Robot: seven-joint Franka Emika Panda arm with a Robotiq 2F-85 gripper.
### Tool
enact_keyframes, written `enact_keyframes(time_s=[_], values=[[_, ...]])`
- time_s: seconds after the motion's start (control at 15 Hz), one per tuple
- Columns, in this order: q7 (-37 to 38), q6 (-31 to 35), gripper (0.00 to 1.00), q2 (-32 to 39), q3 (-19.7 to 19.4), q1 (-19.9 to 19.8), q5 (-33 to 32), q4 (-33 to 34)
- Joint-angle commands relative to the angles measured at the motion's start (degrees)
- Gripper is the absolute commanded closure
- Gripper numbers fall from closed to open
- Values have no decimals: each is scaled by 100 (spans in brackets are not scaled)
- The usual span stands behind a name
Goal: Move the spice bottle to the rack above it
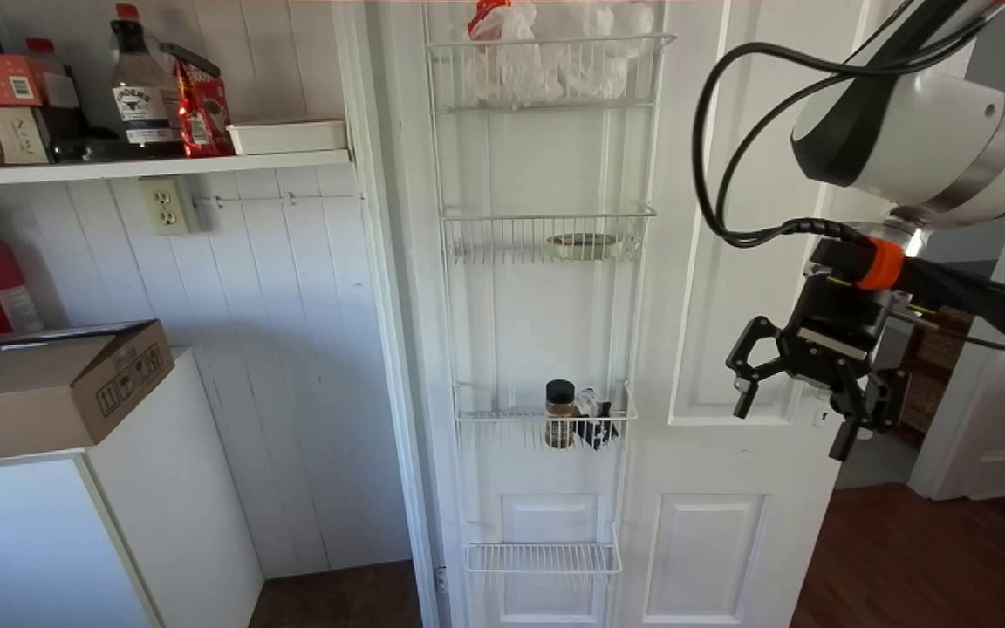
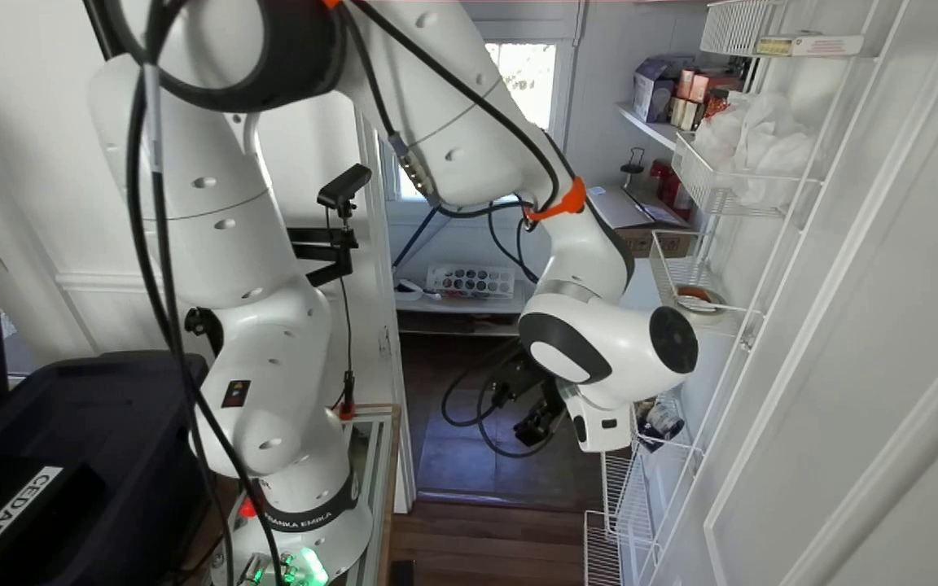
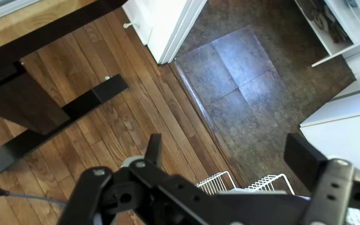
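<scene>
The spice bottle (image 1: pixel 560 410), with a black cap and tan-brown body, stands upright in a lower white wire tier (image 1: pixel 502 418) in an exterior view. The rack above it (image 1: pixel 502 216) is a like wire tier holding a round shallow tin (image 1: pixel 585 245); this rack also shows in an exterior view (image 2: pixel 675 234). The bottle is not discernible in that view and is out of the wrist view. My gripper (image 1: pixel 792 421) hangs to the right of the bottle in the picture, apart from it. In the wrist view its fingers (image 3: pixel 227 153) are spread wide with nothing between them.
A small dark clump (image 1: pixel 598 427) sits beside the bottle in the same tier. Plastic bags (image 1: pixel 546 61) fill the top visible basket. A white door (image 1: pixel 729 349) stands behind the organizer. A wooden wall shelf (image 1: pixel 276 160) and cardboard box (image 1: pixel 49 384) stand to one side.
</scene>
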Motion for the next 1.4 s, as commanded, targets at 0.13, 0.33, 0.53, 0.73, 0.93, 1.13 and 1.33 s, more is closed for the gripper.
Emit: enact_keyframes(time_s=[0.13, 0.33, 0.53, 0.73, 0.93, 1.13, 1.33], values=[[-14, 34, 0, 379, 123, -114, 349, 155], [-14, 34, 0, 336, 124, -120, 347, 151], [-14, -13, 0, 544, 124, -120, 514, 231], [-118, -4, 0, 1023, 163, -99, 920, 363], [-51, -64, 0, 1451, 199, -136, 1512, 534], [-70, -164, 0, 1834, 240, -167, 2423, 733], [-34, -63, 0, 2165, 246, -148, 3401, 952]])
